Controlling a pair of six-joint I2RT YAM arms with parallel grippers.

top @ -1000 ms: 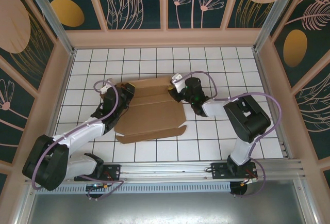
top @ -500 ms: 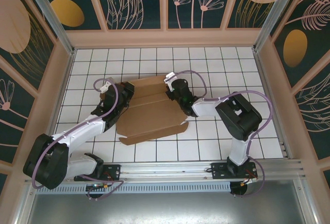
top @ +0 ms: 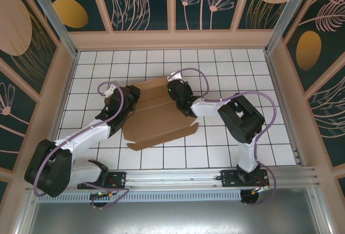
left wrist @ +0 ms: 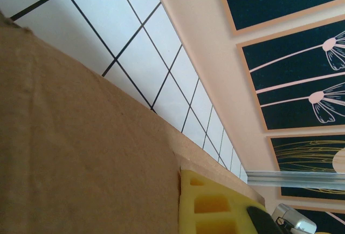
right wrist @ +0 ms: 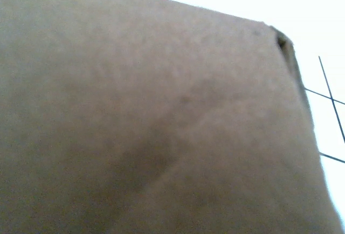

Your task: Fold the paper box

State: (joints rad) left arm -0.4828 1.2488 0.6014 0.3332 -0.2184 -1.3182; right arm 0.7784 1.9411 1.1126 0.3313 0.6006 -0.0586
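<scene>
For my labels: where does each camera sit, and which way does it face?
Top external: above, behind the bases, facing down on the table; left arm, right arm show.
Left wrist: low by the box, facing the back wall; one yellow finger shows.
Right wrist: close against the box, facing its cardboard.
Shared: box and table.

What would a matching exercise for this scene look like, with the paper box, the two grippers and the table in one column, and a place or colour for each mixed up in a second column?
Column one:
1. paper box
2. left gripper
3. right gripper
4. table

Column two:
A. white with black grid lines
B. at the box's left edge
C. brown, lying between the two arms
D. over the box's far right part

Pairs: 1-C, 2-B, 3-D, 4-A.
</scene>
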